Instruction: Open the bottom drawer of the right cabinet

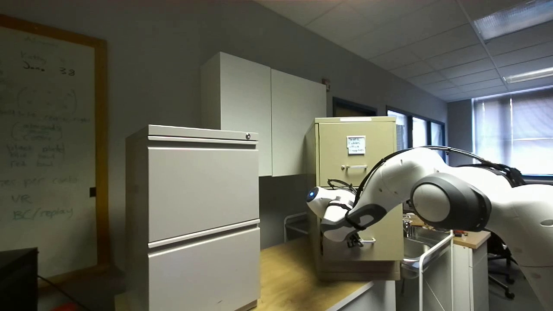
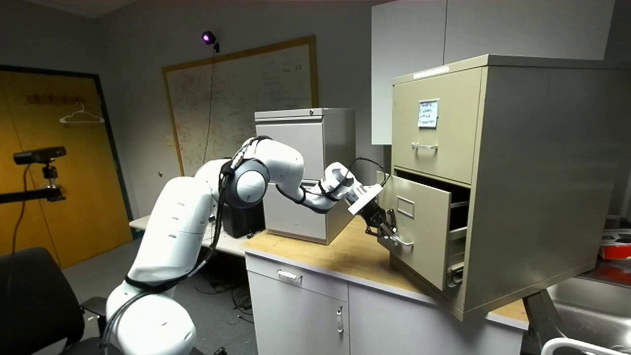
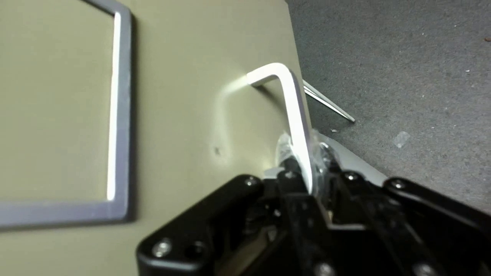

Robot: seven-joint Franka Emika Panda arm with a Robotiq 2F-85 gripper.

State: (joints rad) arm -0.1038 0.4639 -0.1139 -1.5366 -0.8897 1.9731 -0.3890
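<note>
The right cabinet is the tall tan cabinet, seen in both exterior views, with a white paper sheet on its shut top drawer. Its bottom drawer is partly pulled out; a dark gap and side rails show. Its front also fills the left of the wrist view. The handle is a bent metal bar. My gripper has its tape-wrapped fingers on both sides of the handle, closed around its near end. It is also at the handle in both exterior views.
A pale grey two-drawer cabinet stands beside the tan one on the wooden countertop. White wall cupboards hang behind. A sink lies past the tan cabinet. Grey floor shows beyond the drawer front.
</note>
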